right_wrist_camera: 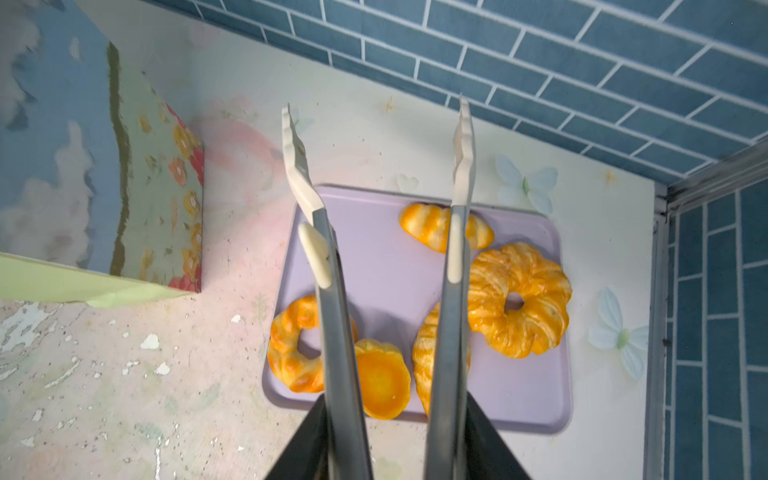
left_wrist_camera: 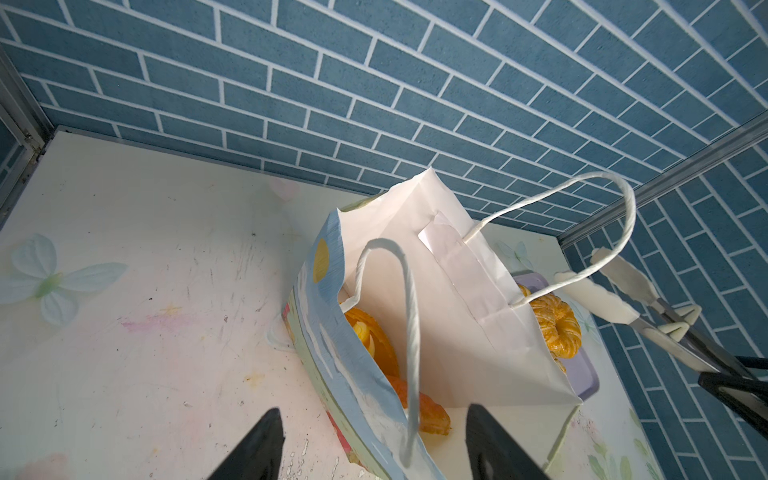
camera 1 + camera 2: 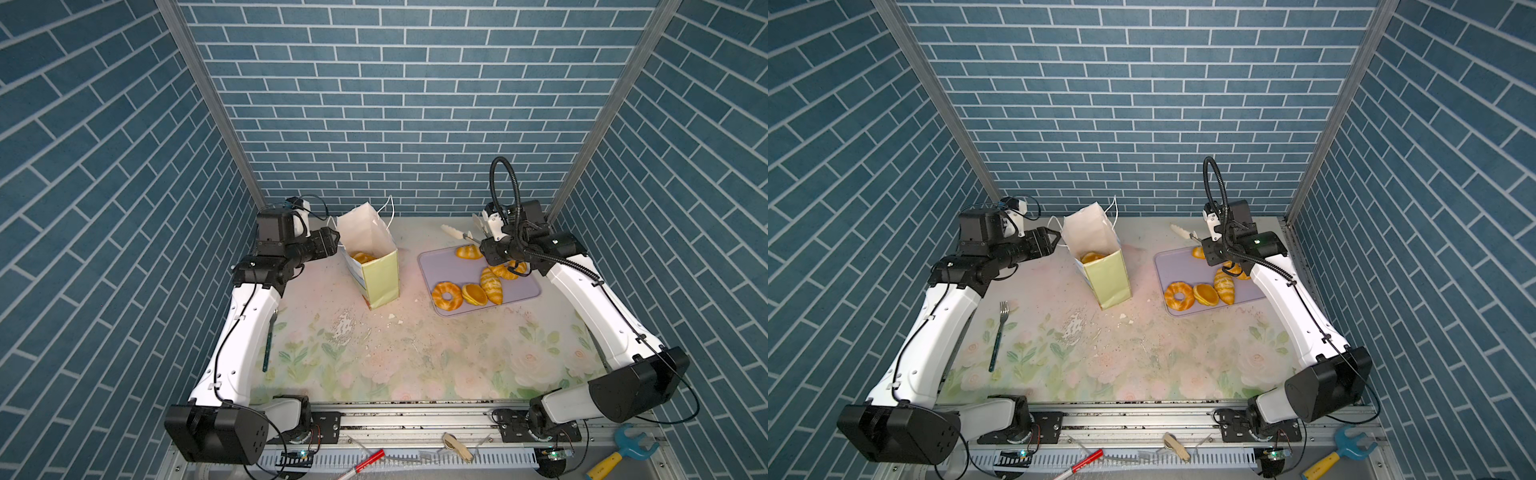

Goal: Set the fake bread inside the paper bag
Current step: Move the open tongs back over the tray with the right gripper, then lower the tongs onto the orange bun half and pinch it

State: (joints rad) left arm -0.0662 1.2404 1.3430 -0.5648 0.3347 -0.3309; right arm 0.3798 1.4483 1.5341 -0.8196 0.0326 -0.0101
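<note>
Inside the paper bag (image 3: 380,270) on the surface (image 3: 415,353) lie at least two pieces of fake bread (image 2: 370,336); five sit on the tray (image 1: 386,266), where the right end effector (image 1: 395,401) clamps empty tongs (image 1: 338,332) above them. The left end effector (image 2: 372,415) gapes beside the bag. Only the right wrist view shows the large ring (image 1: 517,299) whole.

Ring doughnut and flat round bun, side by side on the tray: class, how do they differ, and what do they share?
The ring doughnut has a hole; the flat round bun is a solid disc. The doughnut is ridged with pale stripes; the bun's top is smooth. The doughnut lies between the bun and the paper bag; a croissant lies on the bun's other side. Both are glossy orange and lie on the tray.
</note>
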